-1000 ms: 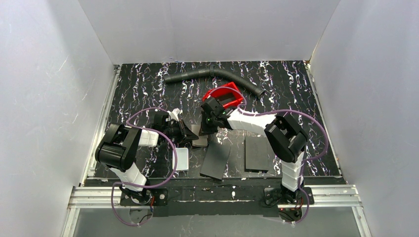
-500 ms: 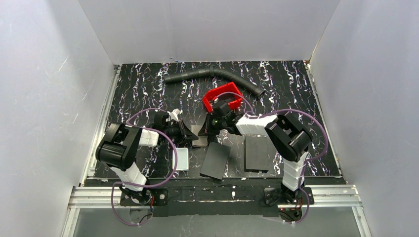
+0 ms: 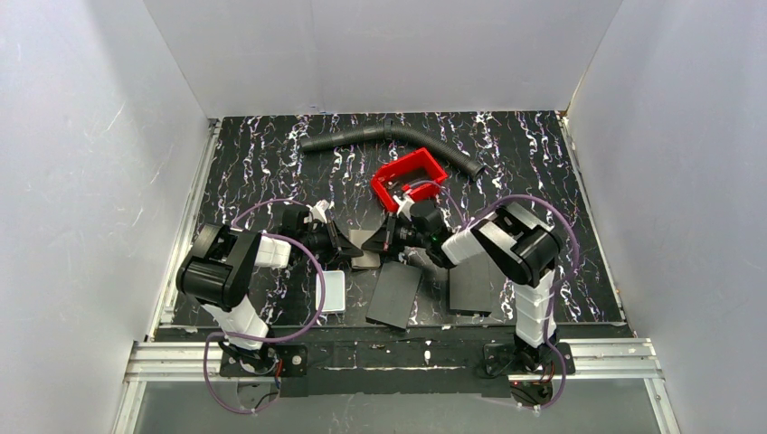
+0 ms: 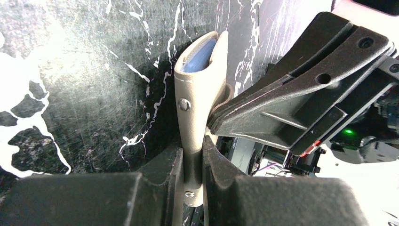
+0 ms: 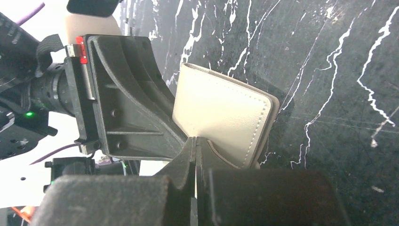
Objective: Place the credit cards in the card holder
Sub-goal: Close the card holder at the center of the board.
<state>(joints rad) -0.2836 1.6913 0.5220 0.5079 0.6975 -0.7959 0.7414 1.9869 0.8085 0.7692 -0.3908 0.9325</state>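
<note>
The left pincer (image 4: pixel 192 157) is clenching the lower end of the card holder (image 4: pixel 200 80) and is holding it edge-on over the black marbled counter (image 4: pixel 70 70), in the middle between the two arms. The holder's top is gaping slightly and showing a blue-silver inner face. The right pincer (image 5: pixel 195 148) is reaching in from the opposite side, its fingers drawn to a thin slit and pinching the holder's stitched beige edge, just beside the left pincer.
</note>
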